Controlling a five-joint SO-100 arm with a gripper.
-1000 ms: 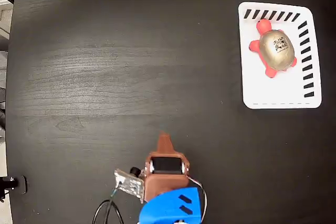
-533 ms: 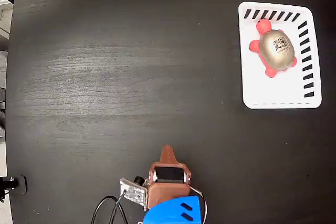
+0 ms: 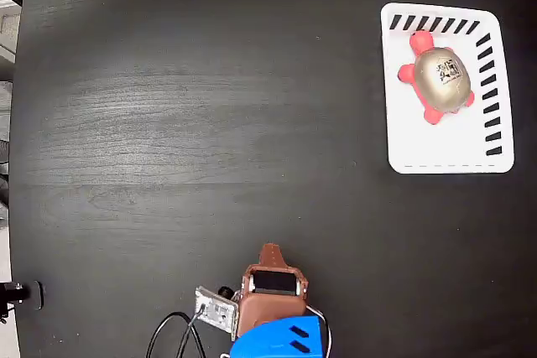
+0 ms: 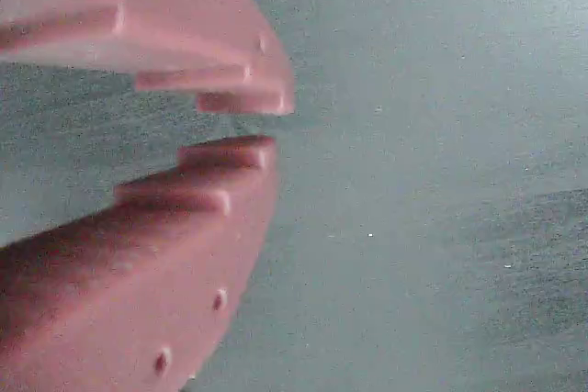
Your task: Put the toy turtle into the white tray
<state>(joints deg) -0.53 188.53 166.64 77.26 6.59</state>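
Observation:
The toy turtle (image 3: 441, 78), with red head and legs and a shiny gold shell, lies inside the white tray (image 3: 445, 147) at the upper right of the fixed view, its head pointing up-left. My gripper (image 3: 269, 251) is far from it, low at the bottom centre of the black table, with its brown tip pointing up. In the wrist view the gripper (image 4: 248, 121) shows two reddish-brown fingers (image 4: 184, 227) nearly together, with only a thin gap and nothing held. Only bare table surface lies beyond them there.
The blue arm body (image 3: 277, 341) and a small circuit board (image 3: 213, 308) with black cables (image 3: 172, 334) sit at the bottom edge. The table's left edge (image 3: 15, 165) runs down the picture, with a small black part (image 3: 18, 293) beside it.
The arm has drawn back toward the bottom edge, so the gripper tip sits lower than a second ago. The turtle and the tray have not moved.

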